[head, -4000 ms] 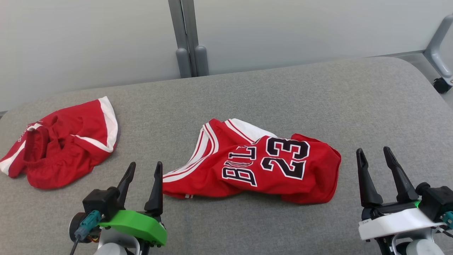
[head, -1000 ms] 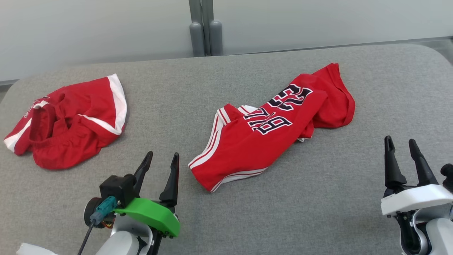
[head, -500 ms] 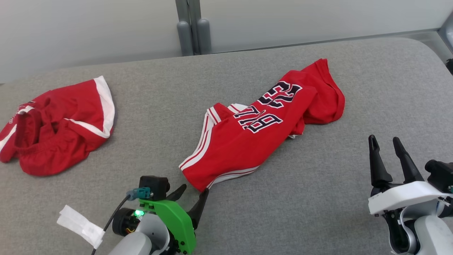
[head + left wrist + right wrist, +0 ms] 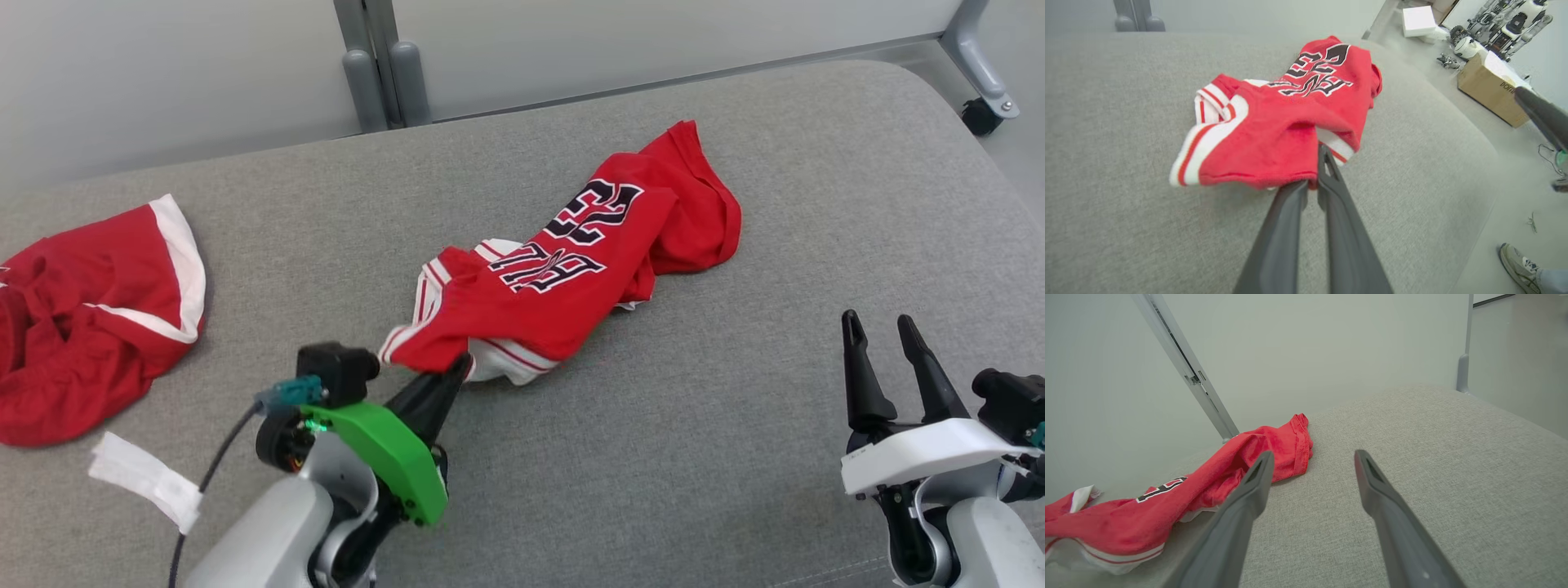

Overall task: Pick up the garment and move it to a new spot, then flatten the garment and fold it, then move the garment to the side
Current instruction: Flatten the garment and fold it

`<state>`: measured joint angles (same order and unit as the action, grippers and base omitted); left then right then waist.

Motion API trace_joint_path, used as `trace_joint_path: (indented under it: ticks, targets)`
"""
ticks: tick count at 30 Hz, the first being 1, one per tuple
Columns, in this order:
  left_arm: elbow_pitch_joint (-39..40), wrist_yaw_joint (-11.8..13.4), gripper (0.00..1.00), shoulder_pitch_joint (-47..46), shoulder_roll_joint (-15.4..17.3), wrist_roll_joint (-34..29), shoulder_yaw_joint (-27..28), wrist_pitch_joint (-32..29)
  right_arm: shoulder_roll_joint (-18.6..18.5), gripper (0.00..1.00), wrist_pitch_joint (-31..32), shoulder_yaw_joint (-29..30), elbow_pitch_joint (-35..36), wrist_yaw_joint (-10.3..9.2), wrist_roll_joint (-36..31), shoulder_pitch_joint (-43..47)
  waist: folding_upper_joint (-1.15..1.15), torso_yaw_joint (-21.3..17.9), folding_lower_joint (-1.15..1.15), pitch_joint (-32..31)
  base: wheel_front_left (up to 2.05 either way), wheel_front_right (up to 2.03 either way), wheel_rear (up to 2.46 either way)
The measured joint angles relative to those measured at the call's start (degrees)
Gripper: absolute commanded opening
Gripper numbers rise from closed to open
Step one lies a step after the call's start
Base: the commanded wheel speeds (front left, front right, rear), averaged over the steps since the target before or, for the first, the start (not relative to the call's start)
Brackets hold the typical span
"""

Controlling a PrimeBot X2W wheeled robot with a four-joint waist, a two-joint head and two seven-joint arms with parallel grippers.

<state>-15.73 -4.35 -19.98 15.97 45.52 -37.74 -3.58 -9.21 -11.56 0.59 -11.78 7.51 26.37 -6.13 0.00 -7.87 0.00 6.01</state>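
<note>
Jaws of the left gripper (image 4: 462,364) are clenched on the near hem of the red jersey (image 4: 531,306), which lies mid-cushion (image 4: 735,425). The right gripper (image 4: 878,320) is released, near right. The contents of the cardboard box (image 4: 1488,94) are unclear.

Head cam: high up, tilted forward and down on the grey surface (image 4: 735,425). Wall (image 4: 204,65) along frame top, left gripper (image 4: 459,363) lower centre-left, right gripper (image 4: 877,320) lower right. Left wrist cam: low, very close, looks along its fingers (image 4: 1341,228) at the red jersey (image 4: 1274,134) mid-frame. Right wrist cam: near surface level, facing the wall, farther off, jersey at lower left. All three overlap on jersey and surface.
</note>
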Motion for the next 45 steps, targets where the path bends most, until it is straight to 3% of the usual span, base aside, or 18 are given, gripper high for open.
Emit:
trace_joint_path:
  ticks: [5,7,14,19,21,22,27,33,41,45]
  targets:
    - [5.60,0.90,0.00,-6.38,2.10,-0.03,2.32,-3.21,0.54,1.00,-0.14,-0.27,0.02,0.00,0.07,-0.03,0.00,-0.60,0.00,0.73,0.00,0.00,0.00]
    - [4.13,1.37,0.00,-10.32,0.79,2.03,4.65,-3.96,0.62,1.00,-0.21,-0.43,-0.30,0.00,0.34,-0.04,0.00,-0.84,0.00,1.22,0.00,0.00,0.00]
    - [-17.33,2.75,0.00,-20.08,-3.68,5.32,7.48,-6.48,0.83,1.00,0.12,-2.83,-1.72,0.00,0.66,-2.21,0.00,-3.16,0.00,2.72,0.00,0.00,0.00]
    - [-31.63,-0.07,0.00,-24.76,-7.20,5.32,7.13,-3.18,0.90,1.00,0.11,-4.11,-2.78,0.00,0.77,-3.31,0.00,-4.71,0.00,4.76,0.00,0.00,0.00]
    - [-35.51,-1.07,0.86,-25.94,-8.58,5.30,6.68,-1.70,0.87,1.00,0.04,-4.42,-3.09,0.00,0.85,-3.69,0.00,-5.09,0.00,5.49,0.00,0.00,0.00]
    - [-37.20,-1.51,1.00,-26.57,-9.18,5.28,6.48,-0.64,0.90,1.00,0.04,-4.65,-3.34,0.00,0.85,-3.75,0.00,-5.26,0.00,5.80,0.00,0.00,0.00]
    - [-41.87,-2.64,1.00,-28.22,-9.72,3.88,4.49,4.89,0.85,1.00,-0.18,-4.66,-4.25,0.00,0.85,-3.82,0.00,-5.16,0.00,5.60,0.00,0.00,0.00]
    - [-39.45,-3.04,1.00,-27.36,-10.31,4.34,2.41,9.65,0.41,1.00,-0.46,-4.13,-5.00,0.00,1.12,-1.81,0.00,-3.55,0.00,3.10,0.00,0.00,0.00]
    - [-33.00,-2.87,1.00,-19.13,-5.30,5.37,2.56,14.06,-0.13,1.00,-0.13,-3.98,-3.93,0.00,1.19,0.16,0.00,-1.09,0.00,-0.11,0.00,0.00,0.00]
    - [-28.98,-0.57,1.00,-13.22,-3.47,4.49,1.29,14.22,-0.45,1.00,-0.02,-3.30,-3.59,0.00,1.19,1.21,0.00,-1.11,0.00,-0.53,0.00,0.00,0.00]
